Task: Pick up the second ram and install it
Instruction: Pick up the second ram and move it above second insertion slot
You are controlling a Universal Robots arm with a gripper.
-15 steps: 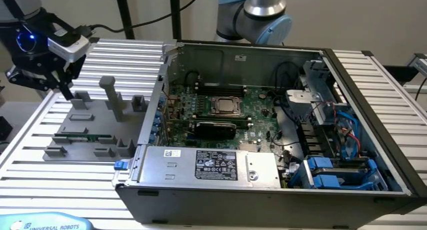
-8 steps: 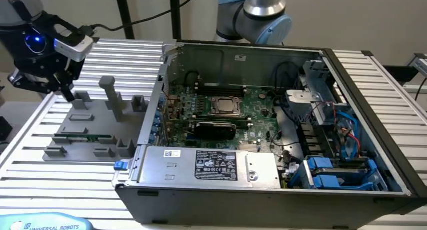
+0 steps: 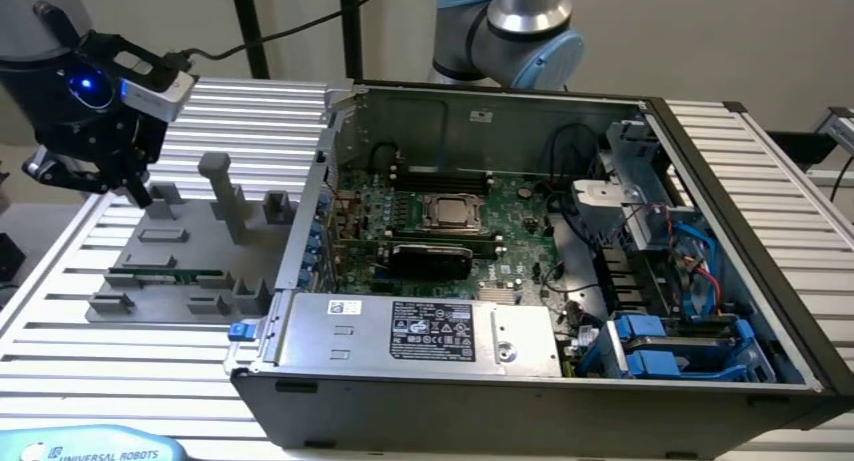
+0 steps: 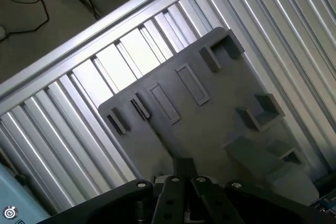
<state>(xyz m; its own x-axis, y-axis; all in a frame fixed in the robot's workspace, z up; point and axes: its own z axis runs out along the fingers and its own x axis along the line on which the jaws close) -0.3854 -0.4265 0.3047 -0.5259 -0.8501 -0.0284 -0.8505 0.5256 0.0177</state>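
**A:** What is in the open computer case (image 3: 534,406)?

**B:** A green motherboard (image 3: 523,243) lies flat on its floor, with the processor socket (image 3: 454,213) near the middle. A silver power supply (image 3: 427,331) with a black label sits along the near wall. Blue drive caddies (image 3: 663,347) fill the corner at the exterior view's right, with red and blue cables running above them.

**A:** And the other holder?

**B:** A grey fixture (image 3: 180,249) rests on the slatted table (image 3: 107,366) at the exterior view's left, just beside the case. It has raised blocks and one tall post (image 3: 219,196). The second ram (image 3: 167,276) lies in it near the front edge, a thin green stick resting lengthwise between two blocks.

**A:** Where is the gripper (image 3: 135,193)?

**B:** It hangs over the front part of the fixture, above the green stick. I cannot tell whether it touches the fixture.

**A:** How do its fingers stand?

**B:** Pressed together, with nothing between them. From the wrist, the gripper (image 4: 184,164) ends in one dark tip over the ram stick in the grey fixture (image 4: 210,129), with the slatted table (image 4: 296,32) beyond.
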